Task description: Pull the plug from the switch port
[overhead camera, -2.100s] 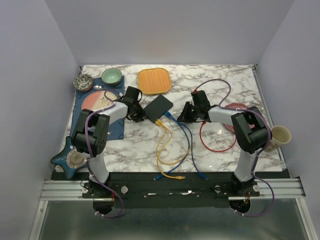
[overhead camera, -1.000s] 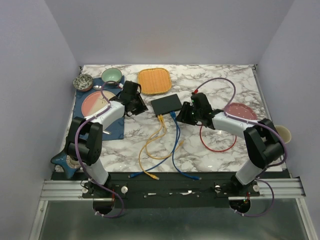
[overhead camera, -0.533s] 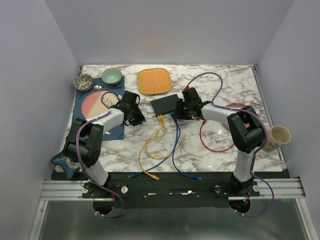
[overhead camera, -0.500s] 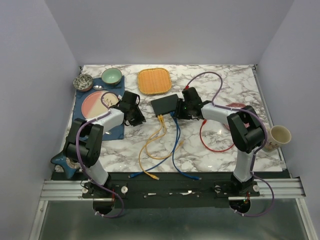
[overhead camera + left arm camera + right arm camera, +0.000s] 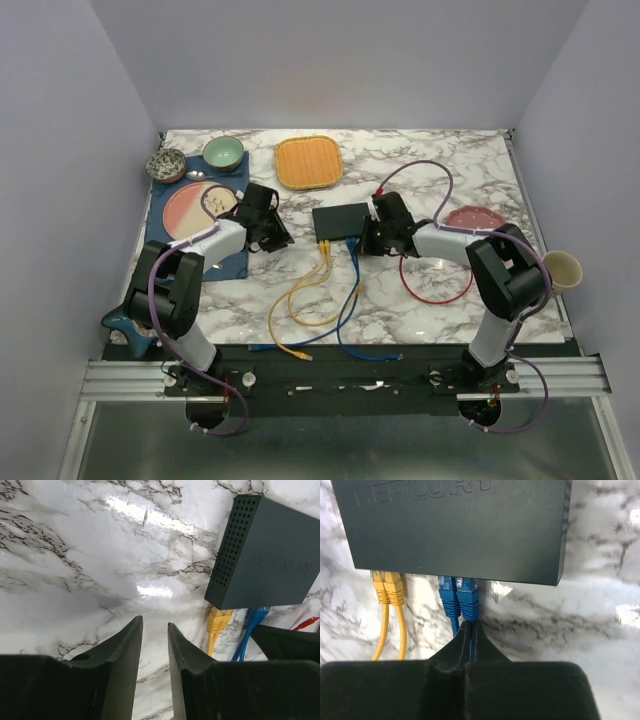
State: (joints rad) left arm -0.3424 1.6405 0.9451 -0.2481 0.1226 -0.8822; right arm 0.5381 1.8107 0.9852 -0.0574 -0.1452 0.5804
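The switch (image 5: 340,220) is a flat black box lying mid-table, ports facing the near edge. Two yellow plugs (image 5: 390,587) and two blue plugs (image 5: 460,597) sit in its ports. My right gripper (image 5: 471,626) is shut on the blue cable just behind the right-hand blue plug (image 5: 468,600); in the top view it (image 5: 368,238) sits at the switch's near right corner. My left gripper (image 5: 155,622) is open by a narrow gap and empty, on the marble left of the switch (image 5: 270,565); the top view shows it (image 5: 275,237) apart from the box.
Yellow and blue cables (image 5: 320,295) trail to the near edge. A red cable loop (image 5: 435,280) and a dark pink plate (image 5: 470,218) lie right. An orange tray (image 5: 309,162) is behind. Bowls (image 5: 223,153) and a pink plate (image 5: 195,205) on a blue mat are left. A cup (image 5: 560,270) is far right.
The switch has turned and slid right, ports now toward the near edge. My right gripper came round to the port side and shut on the blue cable. The left gripper stays apart from the box.
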